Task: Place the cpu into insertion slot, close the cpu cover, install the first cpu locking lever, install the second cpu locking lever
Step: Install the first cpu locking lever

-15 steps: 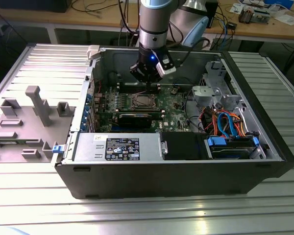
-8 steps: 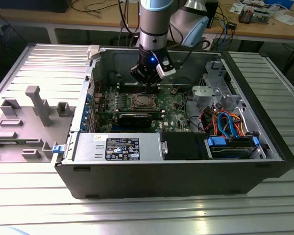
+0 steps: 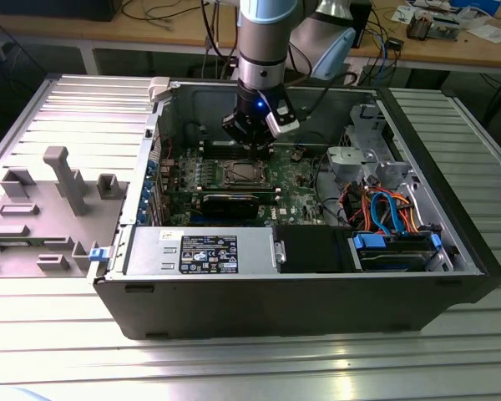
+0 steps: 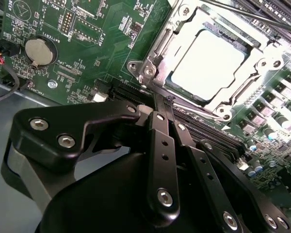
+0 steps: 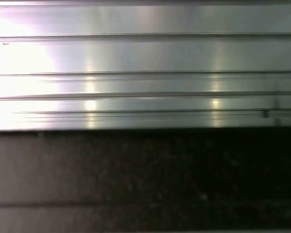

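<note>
While cpu (image 4: 211,65) is sitting in insertion slot under lowered cpu cover (image 4: 252,85), gripper (image 4: 161,108) is hovering beside, fingers closed together, holding nothing.

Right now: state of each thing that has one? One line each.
cpu: seated in the insertion slot, silver top showing.
cpu cover: down flat around the cpu.
gripper: fingers together, holding nothing, just short of the socket in the second wrist view.
computer case: side panel off, inside exposed.
coin battery: sitting in its round holder on the motherboard.
</note>
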`<state>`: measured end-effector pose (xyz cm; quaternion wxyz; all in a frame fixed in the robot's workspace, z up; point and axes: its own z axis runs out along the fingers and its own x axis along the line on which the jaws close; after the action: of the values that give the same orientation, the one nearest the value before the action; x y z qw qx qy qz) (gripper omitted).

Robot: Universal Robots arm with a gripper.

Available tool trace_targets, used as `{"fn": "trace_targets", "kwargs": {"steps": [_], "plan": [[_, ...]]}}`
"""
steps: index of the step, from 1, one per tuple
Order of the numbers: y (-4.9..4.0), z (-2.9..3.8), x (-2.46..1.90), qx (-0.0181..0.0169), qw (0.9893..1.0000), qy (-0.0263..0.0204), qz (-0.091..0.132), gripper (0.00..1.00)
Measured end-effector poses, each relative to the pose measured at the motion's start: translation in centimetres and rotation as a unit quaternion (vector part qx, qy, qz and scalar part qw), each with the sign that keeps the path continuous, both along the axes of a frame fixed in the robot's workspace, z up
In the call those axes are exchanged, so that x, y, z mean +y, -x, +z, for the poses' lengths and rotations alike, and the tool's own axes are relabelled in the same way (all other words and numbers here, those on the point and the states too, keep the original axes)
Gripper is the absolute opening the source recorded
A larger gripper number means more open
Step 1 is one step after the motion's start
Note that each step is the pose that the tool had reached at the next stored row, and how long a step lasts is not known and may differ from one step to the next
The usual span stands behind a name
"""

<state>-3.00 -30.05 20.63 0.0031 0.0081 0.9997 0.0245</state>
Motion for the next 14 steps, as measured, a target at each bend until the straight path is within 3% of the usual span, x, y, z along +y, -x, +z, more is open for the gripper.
{"fn": "trace_targets", "kwargs": {"steps": [14], "plan": [[-0.07, 0.14, 0.01, -0.0001, 1.0, -0.0002, -0.001, 0.11]]}}
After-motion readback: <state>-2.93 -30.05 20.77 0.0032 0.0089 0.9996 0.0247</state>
